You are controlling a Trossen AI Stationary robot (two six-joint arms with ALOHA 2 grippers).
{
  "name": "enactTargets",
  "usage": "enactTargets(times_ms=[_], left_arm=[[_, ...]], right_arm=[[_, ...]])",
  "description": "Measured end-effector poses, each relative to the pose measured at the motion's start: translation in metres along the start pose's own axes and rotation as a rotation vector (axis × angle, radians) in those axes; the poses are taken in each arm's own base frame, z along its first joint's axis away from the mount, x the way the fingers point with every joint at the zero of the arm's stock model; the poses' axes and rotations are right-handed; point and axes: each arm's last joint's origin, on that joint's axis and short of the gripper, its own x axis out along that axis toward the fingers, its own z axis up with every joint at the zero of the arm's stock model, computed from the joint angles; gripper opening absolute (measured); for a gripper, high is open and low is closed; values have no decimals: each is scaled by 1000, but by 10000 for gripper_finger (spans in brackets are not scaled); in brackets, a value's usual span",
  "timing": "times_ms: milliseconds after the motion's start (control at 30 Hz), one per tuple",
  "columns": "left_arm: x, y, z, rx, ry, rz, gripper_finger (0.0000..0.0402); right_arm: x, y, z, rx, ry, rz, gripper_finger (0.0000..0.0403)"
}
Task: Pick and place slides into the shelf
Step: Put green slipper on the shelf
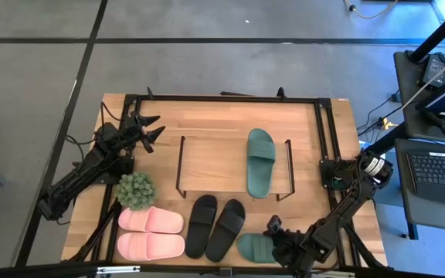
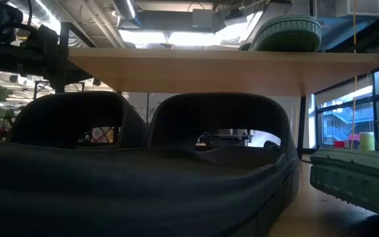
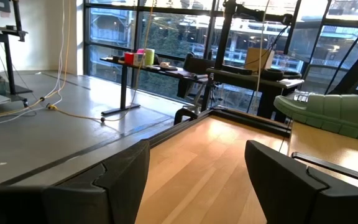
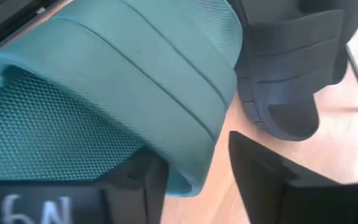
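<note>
While my right gripper [image 1: 278, 241] sits low at the table's near edge, the second dark green foam slide sandal [image 1: 255, 247] lies right at its fingertips. In my right wrist view one finger [image 4: 138, 186] is tucked under the wide strap and the other [image 4: 263, 180] stands outside it, the jaws apart around the strap, not visibly clamped. Its long axis runs crosswise to my reach. The low shelf with the light wooden top board [image 1: 215, 164] lies ahead of me, 1 green slide [image 1: 259, 162] already on it. My left gripper [image 1: 150, 131] waits open, far off, so this pick is mine.
</note>
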Motion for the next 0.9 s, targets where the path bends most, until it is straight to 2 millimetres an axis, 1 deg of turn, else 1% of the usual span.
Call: enactTargets(times_ms=[100,267,300,467,533,633,767,900], left_arm=[[0,0,0,0,0,0,255],[0,0,0,0,0,0,255],[0,0,0,0,0,0,255],[0,0,0,0,0,0,255],[0,0,0,0,0,0,255],[0,0,0,0,0,0,255],[0,0,0,-1,0,0,255],[0,0,0,-2,0,0,255]], right_arm=[[0,0,0,5,1,7,120],[0,-2,0,134,0,-30,29],[-1,-3,0,145,0,-37,19],[-14,-12,3,210,-18,-48,17],[-24,-19,9,235,-20,-68,17],[-41,-34,23,257,-36,-122,17],[-64,-61,49,310,-75,-196,17],[-86,-101,67,422,-96,-309,17]])
